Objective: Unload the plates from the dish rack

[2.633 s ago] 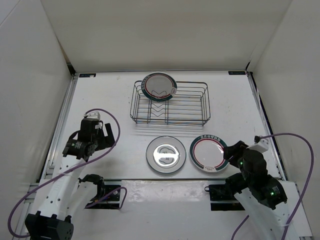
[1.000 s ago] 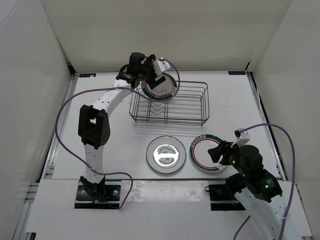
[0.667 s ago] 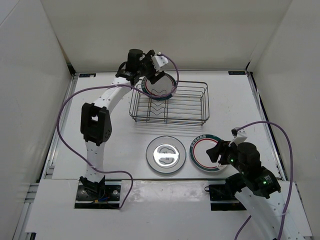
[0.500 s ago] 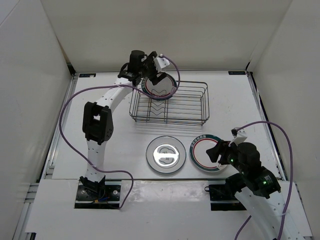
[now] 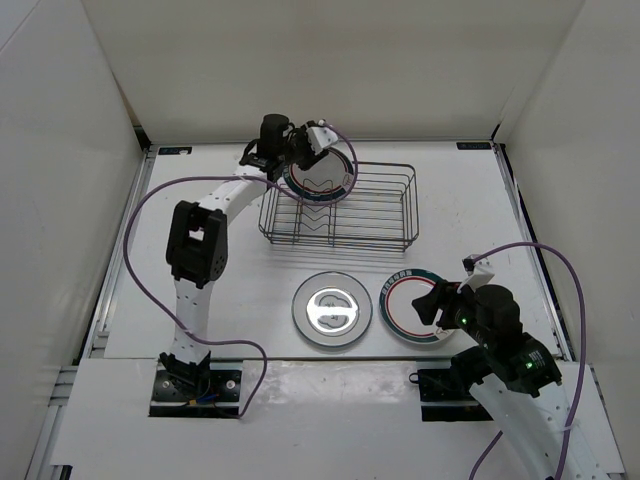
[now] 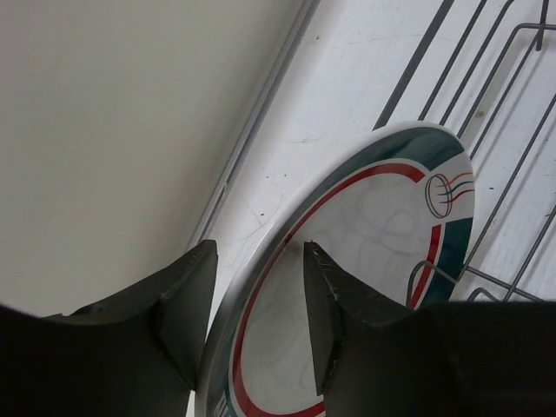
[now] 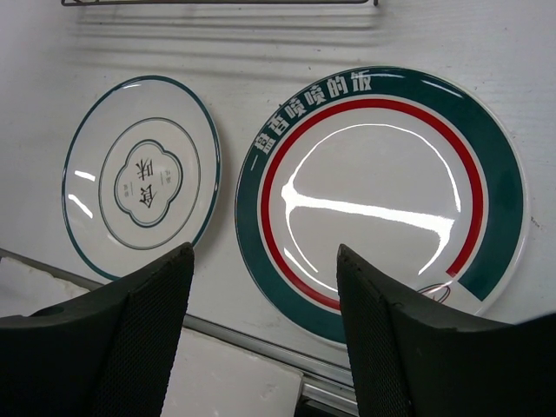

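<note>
One red-and-teal-ringed plate [image 5: 320,176] [image 6: 373,226] stands upright at the far left end of the wire dish rack [image 5: 385,215] [image 6: 512,130]. My left gripper [image 5: 301,150] [image 6: 259,252] straddles its upper left rim, one finger behind the rim and one on the face, closed in on it. Two plates lie flat on the table in front of the rack: a grey-rimmed one [image 5: 332,309] [image 7: 139,174] and a red-and-teal one [image 5: 405,300] [image 7: 382,191]. My right gripper [image 5: 432,305] [image 7: 265,256] hangs open over the right side of that flat plate, holding nothing.
White walls enclose the table on three sides; the back wall [image 5: 330,70] is close behind the rack and my left wrist. A metal rail [image 7: 252,339] runs along the near table edge under my right gripper. The left arm's purple cable [image 5: 150,215] loops over the left table.
The left arm swung from the near left of the table out to the rack's plate, and its jaws have narrowed onto the rim. The right gripper has barely moved, opening slightly.
</note>
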Action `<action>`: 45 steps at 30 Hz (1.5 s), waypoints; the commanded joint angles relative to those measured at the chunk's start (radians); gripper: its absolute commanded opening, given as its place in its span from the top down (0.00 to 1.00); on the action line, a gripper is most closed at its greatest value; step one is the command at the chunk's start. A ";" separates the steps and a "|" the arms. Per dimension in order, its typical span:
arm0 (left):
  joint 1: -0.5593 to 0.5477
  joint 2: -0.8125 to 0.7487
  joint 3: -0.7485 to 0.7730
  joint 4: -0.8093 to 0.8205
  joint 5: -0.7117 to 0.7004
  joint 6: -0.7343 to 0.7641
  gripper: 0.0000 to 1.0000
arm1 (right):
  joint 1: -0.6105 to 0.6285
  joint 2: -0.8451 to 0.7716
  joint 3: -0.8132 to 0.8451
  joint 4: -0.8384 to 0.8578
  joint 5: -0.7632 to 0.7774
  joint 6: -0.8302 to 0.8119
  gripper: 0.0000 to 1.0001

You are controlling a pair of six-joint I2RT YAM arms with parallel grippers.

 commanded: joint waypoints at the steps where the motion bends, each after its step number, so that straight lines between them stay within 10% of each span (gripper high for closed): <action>1: -0.011 -0.078 -0.091 0.061 -0.006 -0.028 0.47 | 0.002 -0.001 0.013 0.011 0.009 0.009 0.30; 22: -0.110 -0.247 -0.197 0.063 -0.179 0.075 0.97 | 0.001 0.008 0.013 0.012 0.006 0.006 0.26; 35: -0.117 -0.391 -0.243 0.138 -0.363 0.041 1.00 | 0.003 0.014 0.021 0.006 0.023 0.004 0.26; 45: -0.121 -0.524 -0.151 0.100 -0.610 -0.408 1.00 | 0.005 0.037 0.269 -0.167 0.092 0.001 0.29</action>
